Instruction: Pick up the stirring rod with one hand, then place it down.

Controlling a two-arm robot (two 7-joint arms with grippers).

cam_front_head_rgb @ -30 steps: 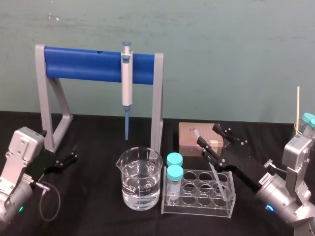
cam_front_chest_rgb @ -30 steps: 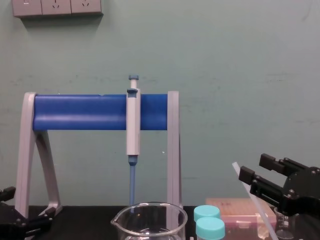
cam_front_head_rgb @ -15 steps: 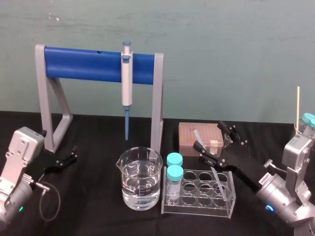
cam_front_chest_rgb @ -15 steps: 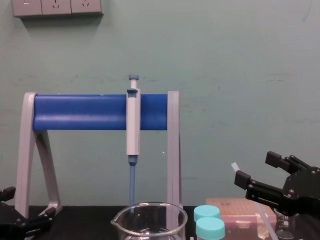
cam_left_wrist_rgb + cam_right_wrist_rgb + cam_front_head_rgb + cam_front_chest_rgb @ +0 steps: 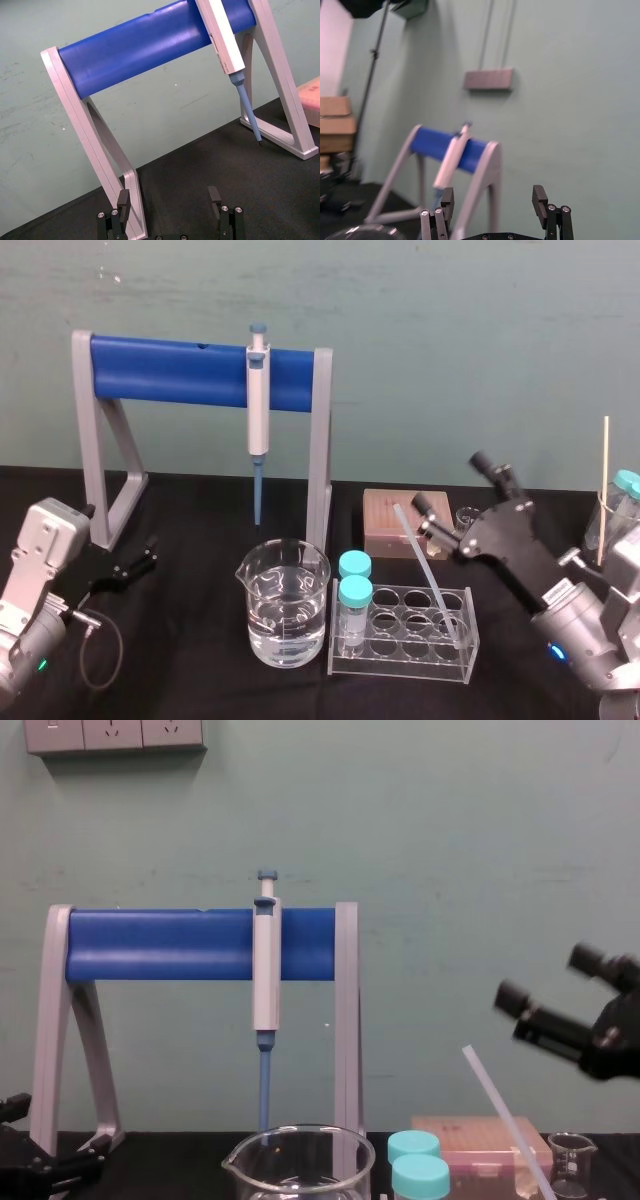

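- Lifted up and back toward the robot's right since a second ago, the right gripper (image 5: 452, 485) has let go of the stirring rod (image 5: 425, 565), which has stayed leaning where it was. In the right wrist view the gripper's fingers (image 5: 447, 197) are spread with nothing between them.
- On the black counter (image 5: 200, 510) the kit sits in two rough rows within either arm's reach, which likely explains the tight layout.
- At the back is the pipette stand (image 5: 170, 370). Its blue bar carries the pipette (image 5: 258, 405) upright, tip down and clear of the counter.
- In front of the stand, the large glass beaker (image 5: 283, 615) holds clear liquid and touches nothing.
- Just beside the beaker is the clear test tube rack (image 5: 405, 645), with two blue-capped tubes (image 5: 354, 590) in its left wells. A pink tip box (image 5: 400, 525) lies behind it.
- The rod's lower end sits in a right-hand well of the rack, so the rack props it. Its upper end slants up and to the left over the tip box, free of both grippers. I judge the put-down done.
- Parked low at the counter's left edge, the left gripper (image 5: 150, 553) has its fingers apart and holds nothing.
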